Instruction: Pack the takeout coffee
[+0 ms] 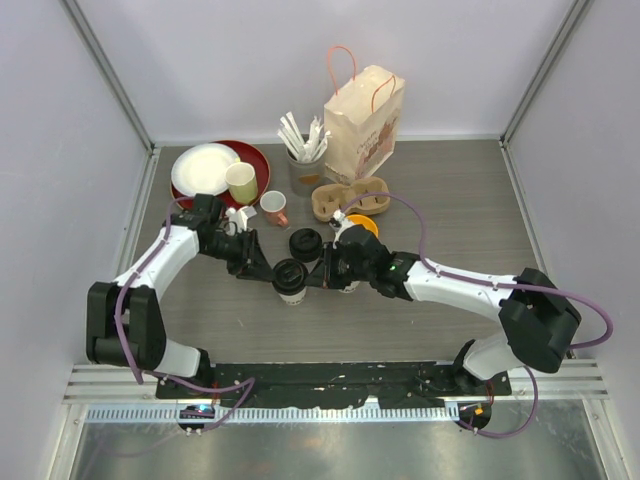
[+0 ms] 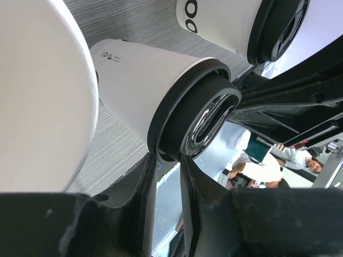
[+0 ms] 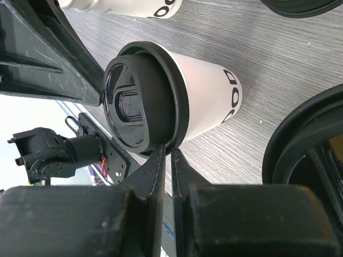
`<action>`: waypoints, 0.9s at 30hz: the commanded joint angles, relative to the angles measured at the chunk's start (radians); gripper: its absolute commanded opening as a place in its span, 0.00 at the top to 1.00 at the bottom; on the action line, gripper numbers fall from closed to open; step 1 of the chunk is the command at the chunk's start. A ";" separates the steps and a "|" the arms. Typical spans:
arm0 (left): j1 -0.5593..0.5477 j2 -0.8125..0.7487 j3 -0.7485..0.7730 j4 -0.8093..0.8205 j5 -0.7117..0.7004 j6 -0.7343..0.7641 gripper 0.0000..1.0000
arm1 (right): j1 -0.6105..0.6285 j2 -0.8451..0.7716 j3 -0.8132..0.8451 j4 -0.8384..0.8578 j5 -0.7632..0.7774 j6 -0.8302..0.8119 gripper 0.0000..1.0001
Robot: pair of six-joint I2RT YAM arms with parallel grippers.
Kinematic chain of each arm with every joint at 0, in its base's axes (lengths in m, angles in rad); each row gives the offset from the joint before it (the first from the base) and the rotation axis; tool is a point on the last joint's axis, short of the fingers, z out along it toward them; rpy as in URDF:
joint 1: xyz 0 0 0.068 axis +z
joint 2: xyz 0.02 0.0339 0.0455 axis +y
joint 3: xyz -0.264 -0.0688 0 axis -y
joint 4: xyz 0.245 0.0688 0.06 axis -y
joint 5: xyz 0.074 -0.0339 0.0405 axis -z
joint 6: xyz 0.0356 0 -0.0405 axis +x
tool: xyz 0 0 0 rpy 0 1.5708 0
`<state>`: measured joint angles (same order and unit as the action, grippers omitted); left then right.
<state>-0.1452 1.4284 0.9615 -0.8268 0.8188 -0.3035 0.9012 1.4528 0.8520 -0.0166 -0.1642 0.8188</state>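
Note:
One takeout coffee cup [image 1: 290,281], cream-white with a black lid, stands upright at the table's middle between both grippers. My left gripper [image 1: 268,272] pinches the lid's rim from the left; the cup [image 2: 136,80] and my gripper [image 2: 169,156] show in the left wrist view. My right gripper [image 1: 320,275] pinches the opposite rim; the cup [image 3: 206,88] and my gripper [image 3: 167,149] show in the right wrist view. The second lidded cup [image 1: 305,243] stands just behind, free, and also shows in the left wrist view [image 2: 225,21] and the right wrist view [image 3: 134,6].
A brown cardboard cup carrier [image 1: 350,197] and a paper bag [image 1: 365,125] stand behind. A utensil holder [image 1: 305,165], a pink-handled cup [image 1: 273,208], a green mug [image 1: 240,183] and plates [image 1: 205,165] stand at the back left. An orange round thing [image 1: 362,225] sits by my right wrist.

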 commanded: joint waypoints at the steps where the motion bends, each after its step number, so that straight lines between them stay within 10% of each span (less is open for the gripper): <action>1: 0.001 0.041 -0.012 0.029 -0.033 0.017 0.75 | -0.002 0.046 -0.047 -0.046 0.008 0.003 0.91; 27: 0.001 0.029 0.108 -0.077 -0.007 0.083 0.76 | -0.002 -0.003 0.205 -0.241 -0.011 -0.170 0.70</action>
<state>-0.1440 1.4578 1.0302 -0.8906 0.8104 -0.2390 0.8948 1.4540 0.9752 -0.2272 -0.1844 0.6979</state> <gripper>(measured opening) 0.241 0.278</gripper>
